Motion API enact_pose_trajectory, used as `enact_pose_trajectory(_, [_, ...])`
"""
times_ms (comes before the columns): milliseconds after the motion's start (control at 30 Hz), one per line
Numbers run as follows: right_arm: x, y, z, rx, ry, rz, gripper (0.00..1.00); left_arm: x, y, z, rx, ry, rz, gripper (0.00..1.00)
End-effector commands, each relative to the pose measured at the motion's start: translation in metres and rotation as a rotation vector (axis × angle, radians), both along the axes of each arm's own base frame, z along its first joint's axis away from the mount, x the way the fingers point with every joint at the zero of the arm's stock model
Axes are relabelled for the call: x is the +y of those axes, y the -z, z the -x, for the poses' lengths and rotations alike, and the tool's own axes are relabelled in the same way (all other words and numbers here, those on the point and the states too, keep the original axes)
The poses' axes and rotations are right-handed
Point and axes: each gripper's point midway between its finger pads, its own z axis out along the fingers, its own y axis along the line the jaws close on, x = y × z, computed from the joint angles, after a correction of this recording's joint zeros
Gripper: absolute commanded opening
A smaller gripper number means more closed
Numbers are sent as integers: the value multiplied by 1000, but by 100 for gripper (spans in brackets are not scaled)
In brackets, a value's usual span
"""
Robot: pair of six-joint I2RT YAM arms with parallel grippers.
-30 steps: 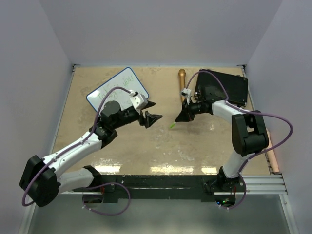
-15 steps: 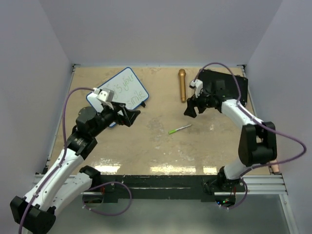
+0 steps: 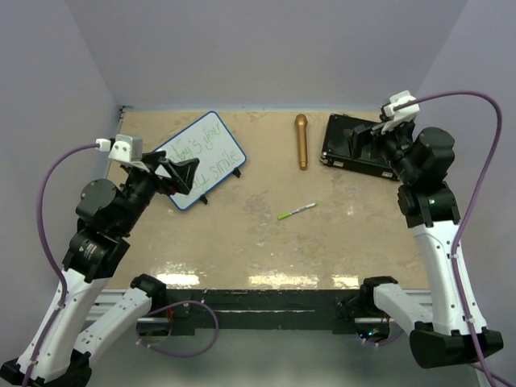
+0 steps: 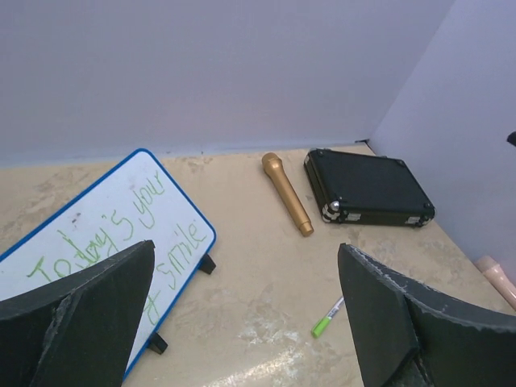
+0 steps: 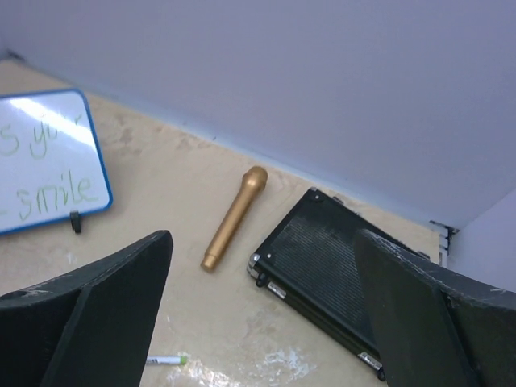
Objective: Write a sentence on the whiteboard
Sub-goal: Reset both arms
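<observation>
Beige, mottled, glossy bench [image 3: 242, 242] is carrying five loose items. One flat white rectangular whiteboard [image 3: 201, 157] with a thin blue rim and rounded corners is resting at the far left, turned at an angle and bearing green handwriting. Two small black clips are showing at its near edge. One smooth gold tapered microphone [image 3: 301, 141] is lying at far centre, just beside one black rectangular hard case [image 3: 355, 147] with a finely textured lid and metal corner fittings. One slim white marker with a green cap [image 3: 297, 211] is lying mid-bench, well apart from the board. Two black end effectors are showing. The left end effector [image 4: 246, 246] is hanging over the board's near-left part, jaws spread wide, gripping nothing. The right end effector [image 5: 262, 234] is hanging above the case, equally wide and empty.
</observation>
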Motion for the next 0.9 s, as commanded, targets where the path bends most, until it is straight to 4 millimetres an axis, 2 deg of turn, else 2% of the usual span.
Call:
enact_pose_trajectory(0, [-24, -33, -5, -18, 182, -151, 99, 17, -17, 6, -26, -60, -45, 100])
enact_pose_trajectory(200, [-24, -43, -3, -34, 193, -209, 99, 19, -20, 7, -30, -66, -49, 100])
enact_pose_trajectory(867, [-19, -34, -5, -20, 168, -215, 99, 23, -18, 7, -30, -88, -64, 100])
